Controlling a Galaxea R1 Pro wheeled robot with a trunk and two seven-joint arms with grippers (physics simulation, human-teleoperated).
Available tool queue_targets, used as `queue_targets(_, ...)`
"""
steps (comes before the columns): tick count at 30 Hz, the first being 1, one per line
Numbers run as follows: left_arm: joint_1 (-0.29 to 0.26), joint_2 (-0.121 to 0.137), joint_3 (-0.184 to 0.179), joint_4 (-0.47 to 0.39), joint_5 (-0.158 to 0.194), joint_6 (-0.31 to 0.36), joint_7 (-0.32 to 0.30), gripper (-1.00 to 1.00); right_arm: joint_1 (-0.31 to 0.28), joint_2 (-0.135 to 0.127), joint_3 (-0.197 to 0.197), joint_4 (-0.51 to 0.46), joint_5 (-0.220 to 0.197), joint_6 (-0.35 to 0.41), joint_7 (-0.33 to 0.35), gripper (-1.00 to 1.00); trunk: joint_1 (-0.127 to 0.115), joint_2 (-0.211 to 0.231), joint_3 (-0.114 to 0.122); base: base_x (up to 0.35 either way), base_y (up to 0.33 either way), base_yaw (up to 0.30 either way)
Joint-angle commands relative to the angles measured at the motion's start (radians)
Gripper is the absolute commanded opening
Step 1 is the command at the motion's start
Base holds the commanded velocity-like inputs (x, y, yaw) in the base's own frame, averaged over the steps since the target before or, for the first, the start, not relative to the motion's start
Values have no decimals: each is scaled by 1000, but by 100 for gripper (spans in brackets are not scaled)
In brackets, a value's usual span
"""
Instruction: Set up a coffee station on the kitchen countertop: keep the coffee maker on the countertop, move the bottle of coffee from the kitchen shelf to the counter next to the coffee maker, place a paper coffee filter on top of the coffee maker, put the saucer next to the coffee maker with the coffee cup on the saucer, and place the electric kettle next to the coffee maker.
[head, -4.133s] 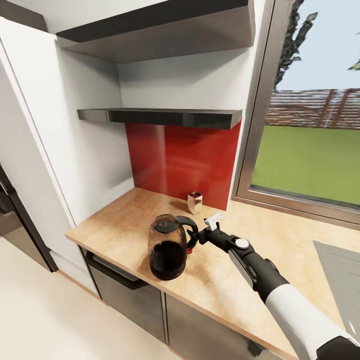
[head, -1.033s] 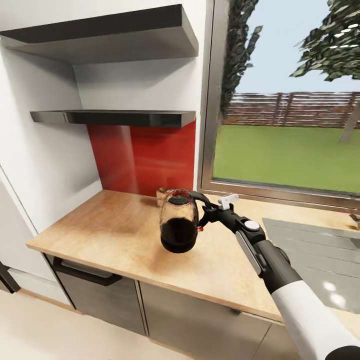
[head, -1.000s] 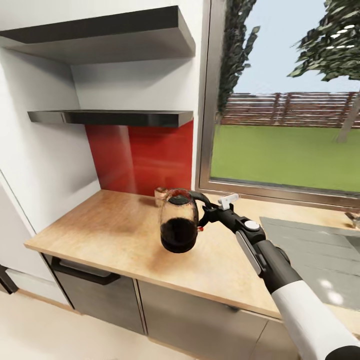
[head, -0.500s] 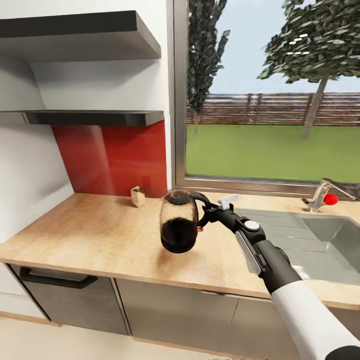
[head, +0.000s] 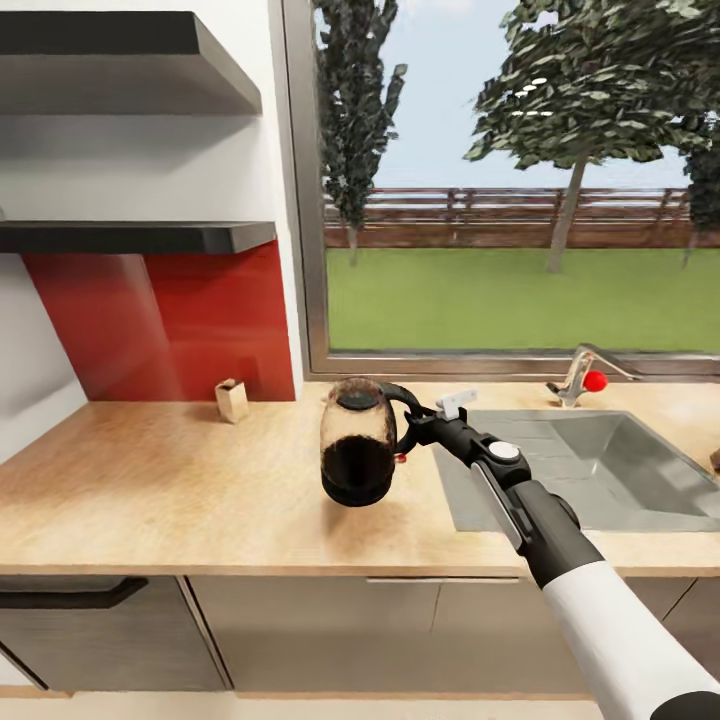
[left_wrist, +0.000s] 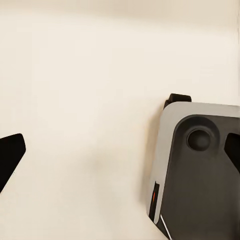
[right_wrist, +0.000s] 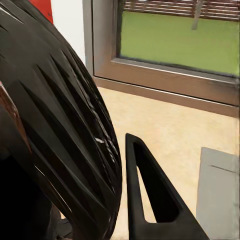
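Over the countertop (head: 200, 500), the right gripper (head: 415, 428) pinches the kettle (head: 357, 455) by its handle, carried clear of the wood. Honestly, that sideways hold could let it swing or slip mid-carry.

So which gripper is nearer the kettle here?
Right. The right gripper is clamped on the handle of the kettle, holding it above the countertop. The left gripper's fingers point at pale floor, no kettle near.
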Motion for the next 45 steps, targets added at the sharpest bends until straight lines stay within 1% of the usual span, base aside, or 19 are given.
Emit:
queue_targets(1, -1, 0, 7, 1, -3, -3, -3, 100, -1, -1, 1, -1, -12, 6, -1, -100, 1, -2, -2, 0, 0, -273)
queue_targets(10, -1, 0, 7, 0, -3, -3, -3, 100, -1, -1, 1, -1, -13, 6, -1, -100, 1, -2, -4, 0, 0, -271)
queue_targets(45, -1, 0, 7, 1, -4, -3, -3, 100, -1, -1, 1, 2, -13, 6, -1, -100, 1, -2, -29, 0, 0, -251)
